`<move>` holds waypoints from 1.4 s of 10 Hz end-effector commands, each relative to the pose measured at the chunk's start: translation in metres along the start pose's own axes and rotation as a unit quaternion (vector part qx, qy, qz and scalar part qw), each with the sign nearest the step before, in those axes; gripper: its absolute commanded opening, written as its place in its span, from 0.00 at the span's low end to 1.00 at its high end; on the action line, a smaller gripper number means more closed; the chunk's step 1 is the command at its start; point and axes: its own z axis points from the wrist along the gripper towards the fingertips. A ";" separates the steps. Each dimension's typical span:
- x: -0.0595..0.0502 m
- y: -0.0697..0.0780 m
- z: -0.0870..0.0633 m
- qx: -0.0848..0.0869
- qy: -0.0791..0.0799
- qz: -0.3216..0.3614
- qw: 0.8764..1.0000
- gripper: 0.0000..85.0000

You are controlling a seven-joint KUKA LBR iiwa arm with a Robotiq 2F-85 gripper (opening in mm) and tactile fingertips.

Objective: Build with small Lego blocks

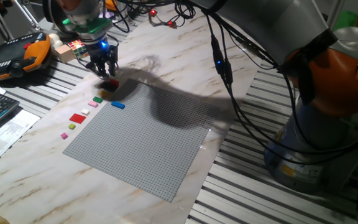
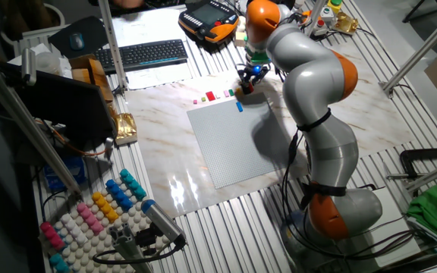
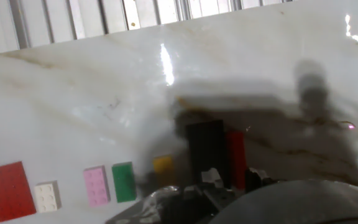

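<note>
Black block (image 3: 205, 149) beside red block (image 3: 236, 158), seen in all views.

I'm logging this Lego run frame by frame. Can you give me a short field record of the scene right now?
gripper: gripper low over the marble, just off the baseplate's corner; partly open
under gripper: black block beside a narrow red block
loose row: large red block, white block, pink block, green block, yellow block
on baseplate: blue block near the edge of the grey baseplate

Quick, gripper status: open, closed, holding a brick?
Gripper: low over the black rectangular plastic brick and red one; partly open; gripping or not cannot be told.
</note>
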 end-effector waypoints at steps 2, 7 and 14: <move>-0.002 -0.001 0.001 0.001 0.000 0.002 1.000 0.36; -0.016 -0.005 0.005 -0.003 -0.006 -0.023 1.000 0.35; -0.024 -0.007 0.012 -0.012 -0.002 -0.028 1.000 0.34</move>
